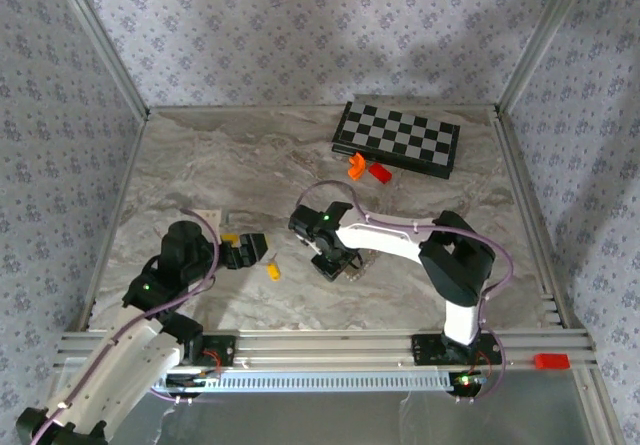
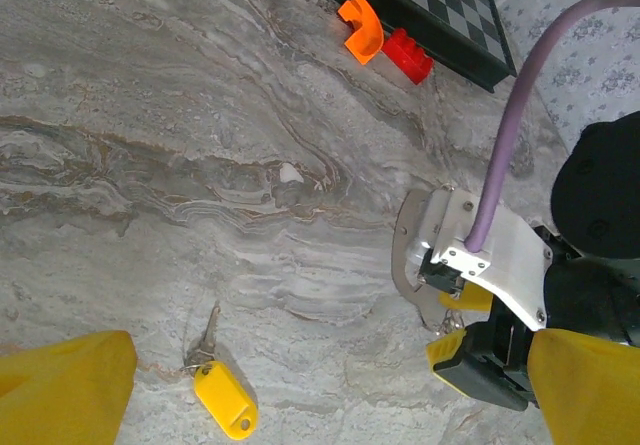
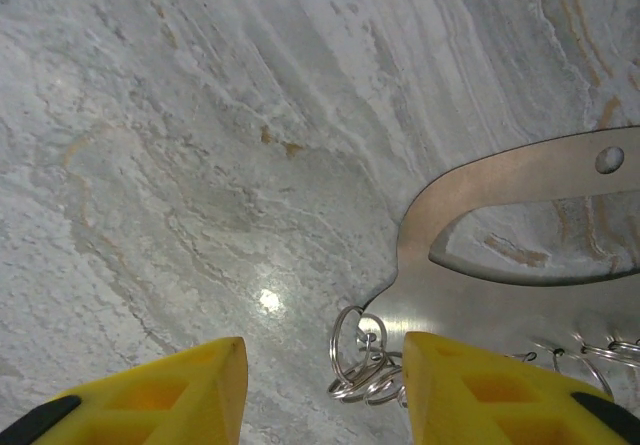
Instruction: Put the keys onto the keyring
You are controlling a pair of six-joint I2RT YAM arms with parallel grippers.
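A key with a yellow tag [image 1: 273,268] lies flat on the marble table [image 1: 200,165], just right of my left gripper [image 1: 250,251]. The left wrist view has that key [image 2: 222,393] between my wide-open yellow fingers [image 2: 62,385], which touch nothing. My right gripper [image 1: 338,262] is lowered over a flat metal plate [image 3: 470,295] that carries small wire keyrings [image 3: 358,365]. The rings sit between the right gripper's [image 3: 325,365] yellow fingertips, close to the right one, and a gap remains on the left. The left wrist view also catches the right gripper [image 2: 455,323] at the plate [image 2: 408,255].
A folded chessboard [image 1: 398,137] lies at the back right, with an orange curved piece [image 1: 356,166] and a red block [image 1: 380,173] in front of it. Aluminium frame rails [image 1: 330,345] border the table, with patterned walls behind.
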